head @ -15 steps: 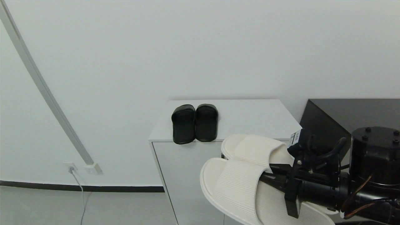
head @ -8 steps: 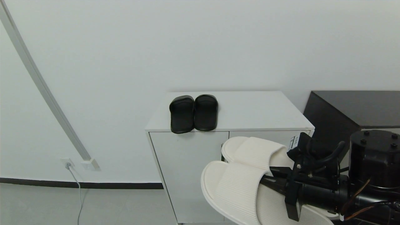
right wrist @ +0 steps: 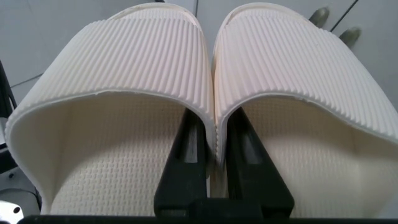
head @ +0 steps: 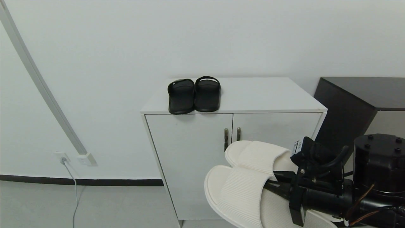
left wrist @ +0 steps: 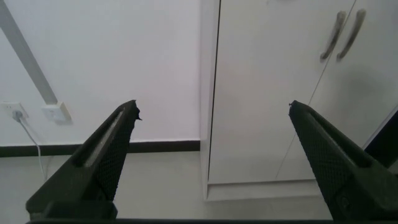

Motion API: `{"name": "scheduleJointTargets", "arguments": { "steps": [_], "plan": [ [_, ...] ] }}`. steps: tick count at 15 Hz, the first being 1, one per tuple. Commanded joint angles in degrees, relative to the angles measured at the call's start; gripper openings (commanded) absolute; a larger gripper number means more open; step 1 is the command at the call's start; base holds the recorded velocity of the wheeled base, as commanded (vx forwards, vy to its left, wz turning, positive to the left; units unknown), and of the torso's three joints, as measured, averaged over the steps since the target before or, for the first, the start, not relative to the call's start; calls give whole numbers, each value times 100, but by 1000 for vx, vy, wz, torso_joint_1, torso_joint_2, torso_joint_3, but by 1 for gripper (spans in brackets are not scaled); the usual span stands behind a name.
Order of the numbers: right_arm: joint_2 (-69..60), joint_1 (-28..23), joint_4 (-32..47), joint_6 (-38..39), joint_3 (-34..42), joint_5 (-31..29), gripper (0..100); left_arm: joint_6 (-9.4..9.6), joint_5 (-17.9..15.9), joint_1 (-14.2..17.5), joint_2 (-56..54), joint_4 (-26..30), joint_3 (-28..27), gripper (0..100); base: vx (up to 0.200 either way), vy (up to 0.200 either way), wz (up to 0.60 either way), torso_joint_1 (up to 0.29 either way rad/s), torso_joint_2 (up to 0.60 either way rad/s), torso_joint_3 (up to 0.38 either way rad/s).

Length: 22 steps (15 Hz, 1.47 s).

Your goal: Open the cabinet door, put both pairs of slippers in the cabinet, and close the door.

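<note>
A white cabinet (head: 190,158) stands against the wall with both doors shut and two handles (head: 231,136) at the middle seam; the handles (left wrist: 344,34) are also in the left wrist view. A pair of black slippers (head: 193,94) rests on the cabinet top at its left front. My right gripper (head: 278,182) is shut on a pair of cream ribbed slippers (head: 246,180), one finger inside each strap (right wrist: 211,81), held in front of the right door. My left gripper (left wrist: 211,112) is open with nothing between its fingers, low and facing the cabinet's left side.
A dark cabinet (head: 354,101) stands right of the white one. A slanted wall conduit (head: 41,85) ends at a socket (head: 63,157) with a cable running to the grey floor (head: 79,202), which lies bare left of the cabinet.
The whole head view has shifted, so the cabinet sits higher in the picture and its doors and handles have come into sight. The cream slippers stay held in my right gripper.
</note>
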Motion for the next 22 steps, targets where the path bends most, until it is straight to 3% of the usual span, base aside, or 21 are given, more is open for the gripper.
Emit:
{"name": "scheduleJointTargets", "arguments": {
  "steps": [1,17,22],
  "plan": [
    [63,-2,-3,-2,7,1,0,-2,0,1,7,0,1,100,0,0,0,-178,505,334],
    [81,-2,-3,-19,156,1,0,16,9,1,7,0,1,100,0,0,0,-108,465,356],
    [81,7,-3,-19,182,1,0,7,9,1,7,0,1,100,0,0,0,0,47,45]
  ]
}}
